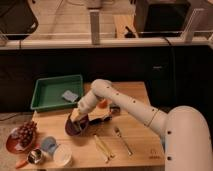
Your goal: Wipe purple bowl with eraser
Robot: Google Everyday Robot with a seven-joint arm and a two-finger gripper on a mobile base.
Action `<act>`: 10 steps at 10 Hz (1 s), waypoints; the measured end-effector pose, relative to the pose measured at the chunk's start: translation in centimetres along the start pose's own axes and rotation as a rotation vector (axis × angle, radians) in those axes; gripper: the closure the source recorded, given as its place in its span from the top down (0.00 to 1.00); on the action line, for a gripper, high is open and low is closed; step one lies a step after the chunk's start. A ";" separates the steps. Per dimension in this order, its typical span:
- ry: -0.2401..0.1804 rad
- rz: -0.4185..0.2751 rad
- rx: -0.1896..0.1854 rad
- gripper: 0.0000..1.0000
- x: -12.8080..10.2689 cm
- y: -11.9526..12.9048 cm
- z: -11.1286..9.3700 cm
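Note:
The purple bowl (74, 127) sits tilted on the wooden table (140, 150), left of centre. My gripper (80, 117) reaches down from the white arm (125, 102) and is at the bowl's upper rim, over its inside. A small yellowish-tan patch at the gripper's tip (75, 115) looks like the eraser, but most of it is hidden by the gripper and the bowl's rim.
A green tray (42, 97) with a blue-grey pad (70, 95) stands at the back left. A reddish plate of grapes (24, 134), a small white bowl (62, 156) and a metal cup (35, 157) are at the front left. A fork (122, 140) and a yellow utensil (103, 148) lie in front.

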 end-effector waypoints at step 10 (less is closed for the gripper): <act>-0.038 0.040 -0.100 0.01 -3.2 -1.6 -4.1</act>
